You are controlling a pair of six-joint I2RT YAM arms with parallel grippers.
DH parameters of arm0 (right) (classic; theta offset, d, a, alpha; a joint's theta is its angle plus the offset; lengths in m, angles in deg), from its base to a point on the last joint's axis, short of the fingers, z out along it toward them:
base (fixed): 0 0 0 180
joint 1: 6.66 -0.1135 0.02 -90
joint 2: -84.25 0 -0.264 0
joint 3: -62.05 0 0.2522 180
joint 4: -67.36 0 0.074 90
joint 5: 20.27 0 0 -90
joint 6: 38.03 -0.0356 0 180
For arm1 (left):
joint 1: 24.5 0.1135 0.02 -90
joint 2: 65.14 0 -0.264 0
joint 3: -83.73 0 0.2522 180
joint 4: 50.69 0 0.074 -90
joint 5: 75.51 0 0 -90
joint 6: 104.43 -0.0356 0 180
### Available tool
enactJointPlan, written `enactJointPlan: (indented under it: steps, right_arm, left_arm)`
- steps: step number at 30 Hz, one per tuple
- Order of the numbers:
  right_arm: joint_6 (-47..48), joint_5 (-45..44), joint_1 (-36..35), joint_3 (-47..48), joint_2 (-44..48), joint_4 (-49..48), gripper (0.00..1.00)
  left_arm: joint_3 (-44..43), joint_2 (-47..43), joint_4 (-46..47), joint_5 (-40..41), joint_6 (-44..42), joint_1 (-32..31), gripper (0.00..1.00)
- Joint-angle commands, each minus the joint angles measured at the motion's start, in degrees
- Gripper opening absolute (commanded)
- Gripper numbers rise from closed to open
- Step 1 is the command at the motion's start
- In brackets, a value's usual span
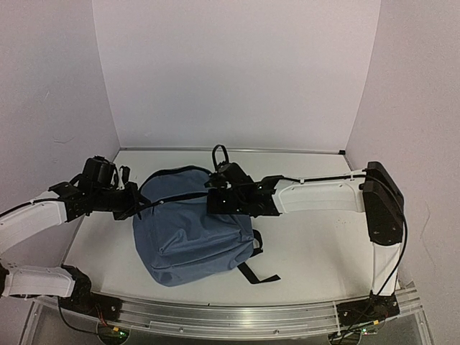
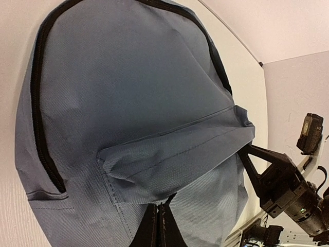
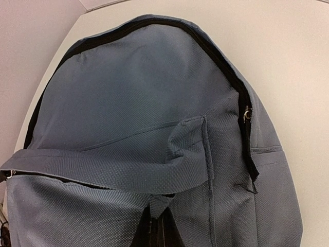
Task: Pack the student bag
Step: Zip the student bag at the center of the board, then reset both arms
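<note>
The student bag (image 1: 188,233) lies near-to-far between the arms. The left gripper (image 1: 139,205) is pinched shut on its left side. The right gripper (image 1: 211,197) is pinched shut on its far front fabric.

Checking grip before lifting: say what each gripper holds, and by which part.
Both pinch the student bag by its front fabric: left gripper just under the pocket flap, right gripper near the flap's end.

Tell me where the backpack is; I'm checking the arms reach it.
Overhead view: the backpack lies left of centre on the table, between the left gripper and right gripper.
</note>
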Motion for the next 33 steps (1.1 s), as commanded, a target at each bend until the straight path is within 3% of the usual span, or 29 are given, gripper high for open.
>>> enactJointPlan:
  steps: [1,13,22,33]
  right_arm:
    - [-2.88,-9.04,1.30,0.13,2.50,3.71,0.00]
    - [-4.88,-12.11,1.55,-0.04,3.76,5.15,0.00]
    - [-2.23,-9.46,1.67,0.80,3.95,4.50,0.00]
    - [-6.35,-10.42,4.12,-0.21,5.47,4.44,0.00]
  left_arm:
    - [2.75,-3.48,-3.00,3.88,2.50,0.03,0.00]
    - [4.04,-2.34,-6.72,10.59,4.50,0.64,0.00]
    - [4.87,1.70,0.61,3.81,2.86,0.78,0.00]
    - [-4.59,19.88,8.70,-3.21,-4.34,8.05,0.00]
